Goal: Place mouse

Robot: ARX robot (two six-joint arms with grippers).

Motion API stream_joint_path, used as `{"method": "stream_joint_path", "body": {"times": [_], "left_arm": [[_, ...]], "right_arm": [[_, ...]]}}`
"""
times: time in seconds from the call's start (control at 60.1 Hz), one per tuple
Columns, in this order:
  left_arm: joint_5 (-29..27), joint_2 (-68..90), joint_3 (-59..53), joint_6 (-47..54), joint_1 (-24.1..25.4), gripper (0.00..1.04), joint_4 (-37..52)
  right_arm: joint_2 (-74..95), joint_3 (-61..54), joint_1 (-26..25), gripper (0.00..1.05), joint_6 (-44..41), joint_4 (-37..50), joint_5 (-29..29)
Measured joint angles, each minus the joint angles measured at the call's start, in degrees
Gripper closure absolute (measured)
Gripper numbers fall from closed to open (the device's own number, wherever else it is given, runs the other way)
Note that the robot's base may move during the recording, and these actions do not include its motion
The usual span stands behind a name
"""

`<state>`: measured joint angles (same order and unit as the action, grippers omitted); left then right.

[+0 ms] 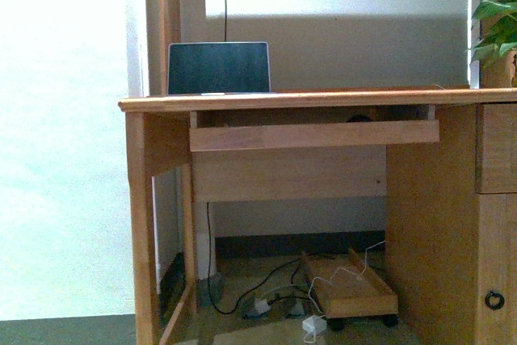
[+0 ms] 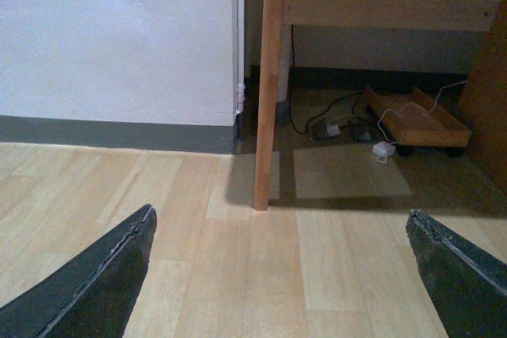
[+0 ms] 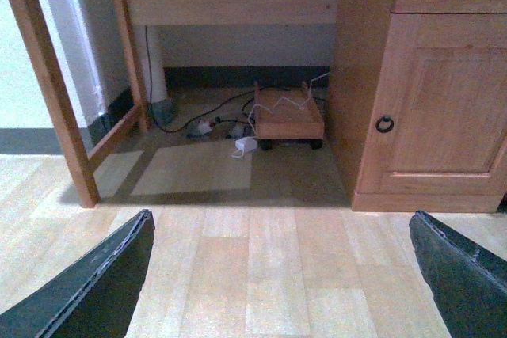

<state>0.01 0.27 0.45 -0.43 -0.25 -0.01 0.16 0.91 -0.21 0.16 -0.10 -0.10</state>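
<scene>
1. We see no mouse in any view; perhaps it lies on the desk (image 1: pixel 283 103), above our low angle.
2. The left gripper (image 2: pixel 279 219) and right gripper (image 3: pixel 281 219) both hang spread wide and empty above the floor.
3. We judge the task barely begun: the next move calls for lifting toward the laptop (image 1: pixel 218 68) at 11 o'clock to find the mouse.
</scene>
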Motion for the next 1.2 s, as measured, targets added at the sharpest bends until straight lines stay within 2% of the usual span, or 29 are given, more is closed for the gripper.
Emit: {"method": "stream_joint_path", "body": {"times": [1.199], "left_arm": [[0.0,0.0,0.0,0.0,0.0,0.08,0.0]], "right_arm": [[0.0,0.0,0.0,0.07,0.0,0.0,0.0]]}}
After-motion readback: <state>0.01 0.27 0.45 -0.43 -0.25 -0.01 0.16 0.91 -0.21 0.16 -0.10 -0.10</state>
